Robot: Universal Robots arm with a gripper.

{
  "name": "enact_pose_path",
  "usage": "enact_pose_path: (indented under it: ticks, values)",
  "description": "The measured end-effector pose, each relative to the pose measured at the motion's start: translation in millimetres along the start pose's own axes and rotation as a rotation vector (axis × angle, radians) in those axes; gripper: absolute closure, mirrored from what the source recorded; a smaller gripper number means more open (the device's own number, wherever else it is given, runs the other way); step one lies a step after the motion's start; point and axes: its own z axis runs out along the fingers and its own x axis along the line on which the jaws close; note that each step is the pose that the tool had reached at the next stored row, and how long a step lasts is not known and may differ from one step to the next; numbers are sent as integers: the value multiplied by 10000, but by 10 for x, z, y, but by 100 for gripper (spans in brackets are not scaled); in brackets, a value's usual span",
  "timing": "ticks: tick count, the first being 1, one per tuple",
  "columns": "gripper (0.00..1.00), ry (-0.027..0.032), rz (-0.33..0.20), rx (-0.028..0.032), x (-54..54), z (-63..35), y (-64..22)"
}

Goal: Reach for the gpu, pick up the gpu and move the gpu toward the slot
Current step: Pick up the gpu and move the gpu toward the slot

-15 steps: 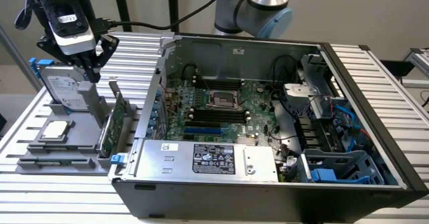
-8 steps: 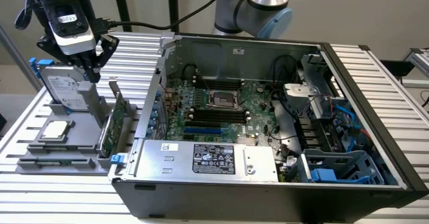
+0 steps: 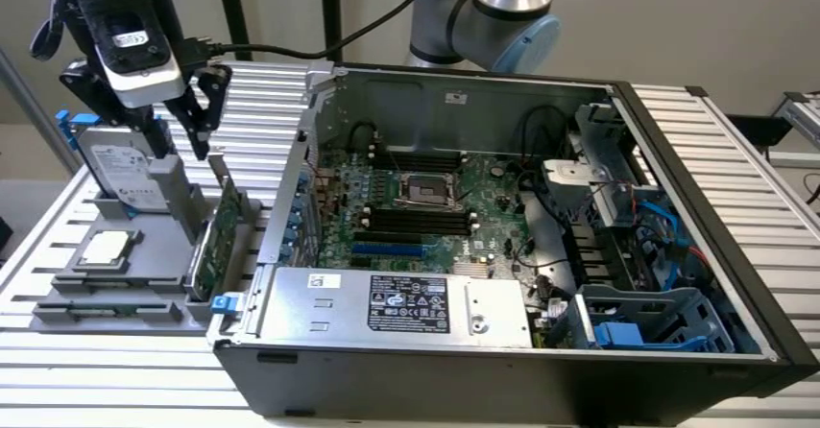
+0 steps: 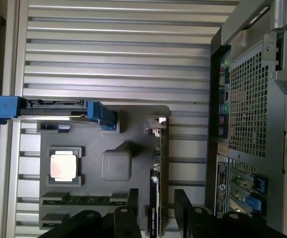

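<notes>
My claw [image 3: 169, 136] hangs over the grey parts tray [image 3: 77, 305] on the exterior view's left, just beside the open PC case [image 3: 717, 284]. Jaws are apart w/ a clear gap and nothing is held.

Wrist view: my two fingers [image 4: 132, 208] sit either side of the gpu [image 4: 156, 168]. The card's thin edge runs right thru the gap, so I'm lined up over it. No pad looks to be touching it. Can't tell if the tips are already down past its top edge.

The gpu [image 3: 230, 219] stands on edge in its tray slot, on the side nearest the case, silvery bracket [image 4: 155, 125] at the end away from my fingers. Hard drive [image 3: 122, 171] w/ blue rails stands at the tray's other side, CPU chip [image 3: 106, 246] lies flat btwn them.

Progress, as I judge it:
- The reach is approx done.
- The grab hasn't happened: the card is seated in the tray, not lifted.
- The carry to the motherboard [image 3: 423, 207] inside the case hasn't started, and the board's slots are well apart from the card.
</notes>
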Motion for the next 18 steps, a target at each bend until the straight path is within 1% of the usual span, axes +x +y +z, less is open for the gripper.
enact_pose_path:
  ticks: [1,4,9,12,18]
  values:
    - [52,-7,-1,0,0,18,-8]
    - [52,-15,0,0,1,70,-67]
    - [52,-17,-1,0,4,156,-213]
    - [52,-17,-1,0,5,210,-239]
    - [52,-19,0,0,5,318,-250]
